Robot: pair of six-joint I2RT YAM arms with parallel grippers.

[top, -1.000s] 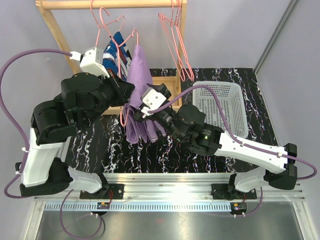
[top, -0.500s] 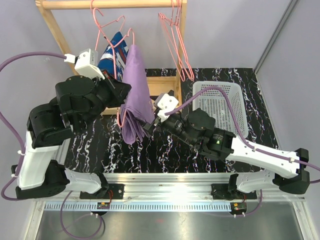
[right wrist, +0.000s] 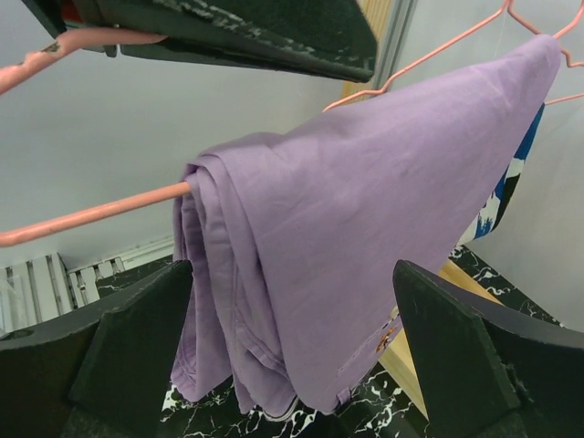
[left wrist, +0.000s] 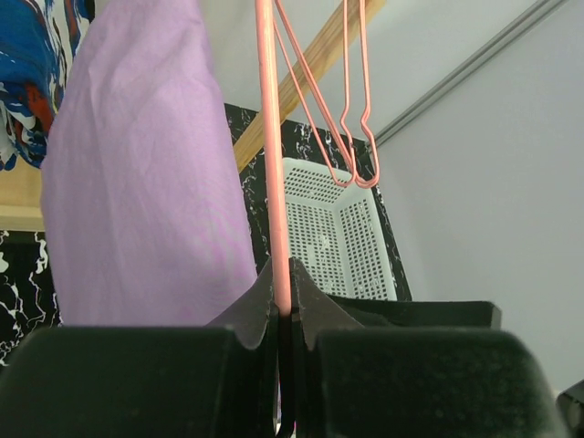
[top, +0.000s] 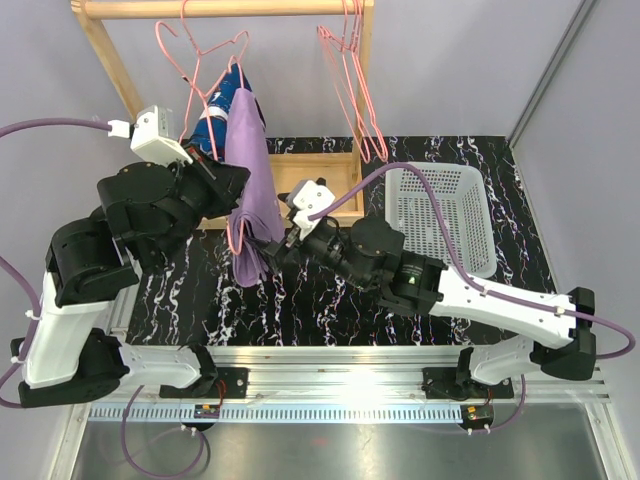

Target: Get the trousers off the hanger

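left claw [left wrist: 281, 301] pinched tight on the pink hanger [left wrist: 266, 137] wire; right claw [right wrist: 292, 342] gapes wide just before the lilac trousers [right wrist: 365, 201], draped over that wire, left of centre in the top view. looks like the grab comes next: ease in, nip the fold, slide it off.

Robot test cell, not a home: my arms [top: 80, 270] are bolted to an aluminium rail [top: 340, 365]; plain partition walls [top: 470, 60] enclose a marbled surface [top: 300, 310] and wooden rack [top: 130, 9].
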